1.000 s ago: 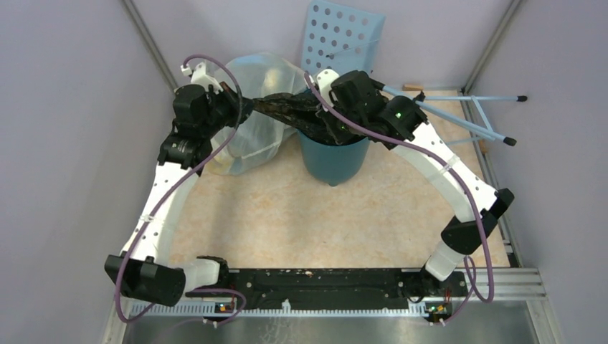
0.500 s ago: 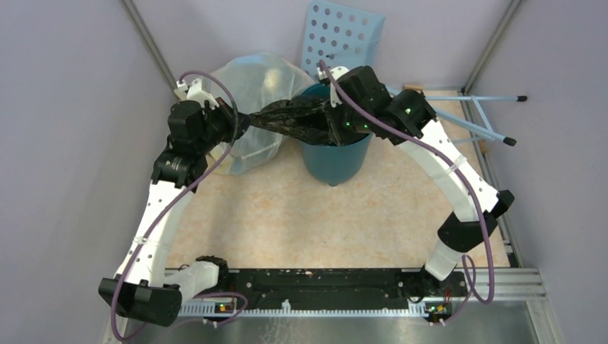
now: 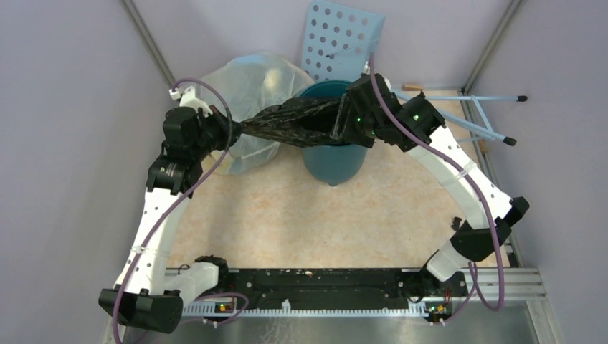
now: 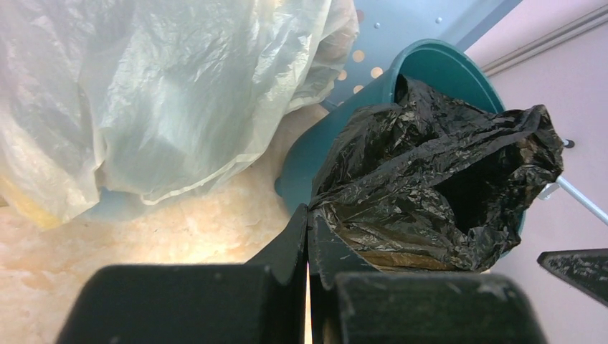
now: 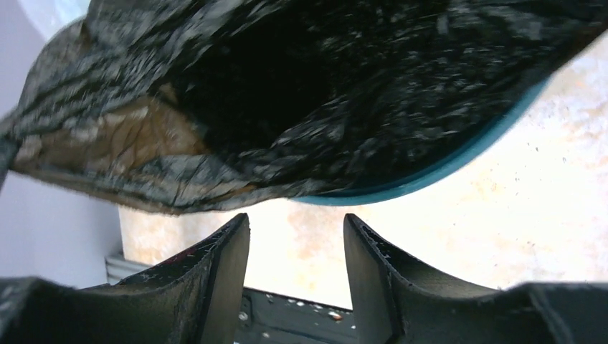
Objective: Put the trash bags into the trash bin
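The black trash bag (image 3: 297,122) stretches, crinkled, from my left gripper across to the mouth of the teal trash bin (image 3: 333,163). Its open mouth hangs over the bin's rim (image 4: 437,61). My left gripper (image 3: 235,130) is shut on the bag's left edge; in the left wrist view the jaws (image 4: 309,215) meet with the bag (image 4: 430,193) pinched at their tips. My right gripper (image 3: 343,122) is over the bin's right side. In its wrist view it (image 5: 296,222) stands open, just below the bag (image 5: 323,107) and the bin rim (image 5: 466,161), with nothing between its fingers.
A large translucent bulging bag (image 3: 251,100) sits left of the bin, behind my left gripper. A pale blue panel with round holes (image 3: 344,39) leans on the back wall. Light blue rods (image 3: 466,118) lie at the back right. Walls close in on three sides.
My right gripper has opened and let go of the black bag, shifting right over the bin. The left gripper has pulled the bag's edge slightly left, stretching it.
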You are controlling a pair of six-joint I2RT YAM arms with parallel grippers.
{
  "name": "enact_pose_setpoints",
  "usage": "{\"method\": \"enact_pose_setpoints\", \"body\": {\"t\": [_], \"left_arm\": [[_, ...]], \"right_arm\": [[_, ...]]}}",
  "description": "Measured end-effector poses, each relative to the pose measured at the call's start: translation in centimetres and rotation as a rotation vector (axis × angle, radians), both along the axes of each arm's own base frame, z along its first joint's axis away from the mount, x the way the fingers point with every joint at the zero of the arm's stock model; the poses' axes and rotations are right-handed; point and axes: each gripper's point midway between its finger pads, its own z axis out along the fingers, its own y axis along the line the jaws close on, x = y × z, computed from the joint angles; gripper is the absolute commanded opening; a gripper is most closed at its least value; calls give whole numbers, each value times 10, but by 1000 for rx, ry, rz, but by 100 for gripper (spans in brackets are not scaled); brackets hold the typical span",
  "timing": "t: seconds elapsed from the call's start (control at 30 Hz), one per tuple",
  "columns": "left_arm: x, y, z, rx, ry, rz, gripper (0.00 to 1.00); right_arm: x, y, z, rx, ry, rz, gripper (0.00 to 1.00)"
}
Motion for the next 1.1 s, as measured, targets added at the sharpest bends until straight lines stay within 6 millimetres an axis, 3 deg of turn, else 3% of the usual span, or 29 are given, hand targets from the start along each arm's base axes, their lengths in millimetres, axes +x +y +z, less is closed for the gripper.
{"method": "enact_pose_setpoints", "body": {"t": [0.17,0.33,0.57,0.73,0.97,1.0,1.07,1.1], "left_arm": [[-3,5,-2,12,2,13,0],[-8,7,-5,11,1,15,0],[-11,7,-12,18,18,15,0],[-11,7,-13,19,19,14,0],[-11,8,-13,26,16,12,0],[-11,8,-13,28,16,11,0],[-11,8,-13,31,15,10,0],[-11,8,-13,32,15,10,0]], "right_arm": [[12,-21,-4,62,55,-212,44],[15,-30,-7,93,83,-327,44],[20,-31,-12,108,98,-386,43],[30,-27,-22,100,110,-401,34],[39,-29,-31,92,125,-419,33],[39,-29,-33,90,128,-420,27],[40,-29,-37,86,133,-420,3],[40,-29,-40,83,139,-422,0]]}}
